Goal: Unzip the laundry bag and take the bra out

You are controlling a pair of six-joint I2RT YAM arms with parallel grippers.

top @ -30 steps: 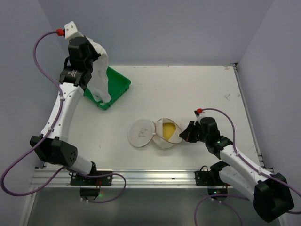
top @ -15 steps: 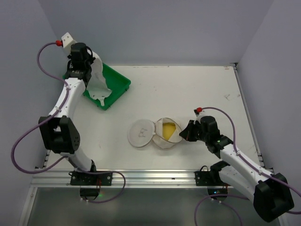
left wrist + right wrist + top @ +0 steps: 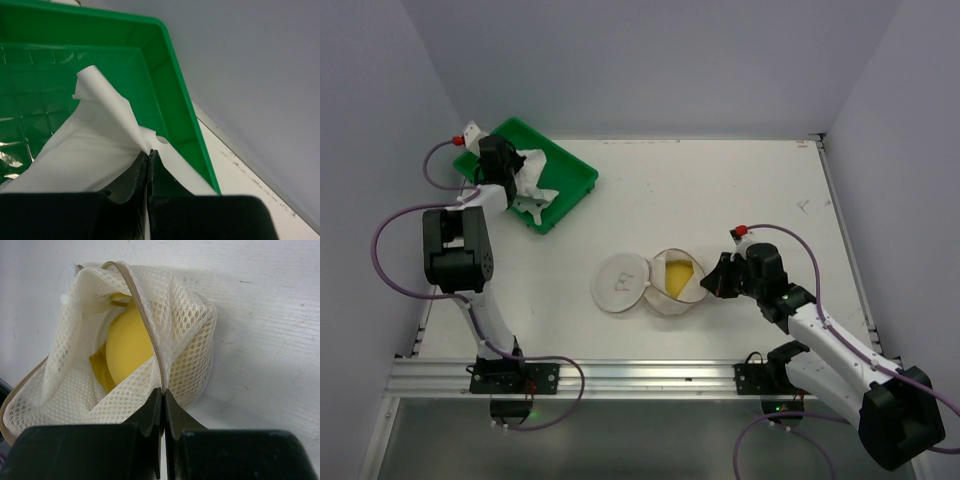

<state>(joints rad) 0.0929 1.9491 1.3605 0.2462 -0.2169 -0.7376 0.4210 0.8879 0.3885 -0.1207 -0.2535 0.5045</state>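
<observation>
Laundry bag (image 3: pixel 672 290) sat mid-counter (image 3: pixel 770 190), unzipped, lid (image 3: pixel 620 283) flopped flat on its left. Right hand (image 3: pixel 162 395) was pinched tight on the mesh wall by the zip edge. Left hand (image 3: pixel 148 157) was clamped on a white garment (image 3: pixel 95 145) over the green tray (image 3: pixel 175 90) at the far left. The bag looked light, soft and floppy, and the mesh slumped. Best hold: rim or zip tape, not the loose mesh. A yellow cup (image 3: pixel 127 347) showed inside. Mouth pointed up, tilted toward the lid. Squat and round, no real long axis; bag plus lid ran left-right.
</observation>
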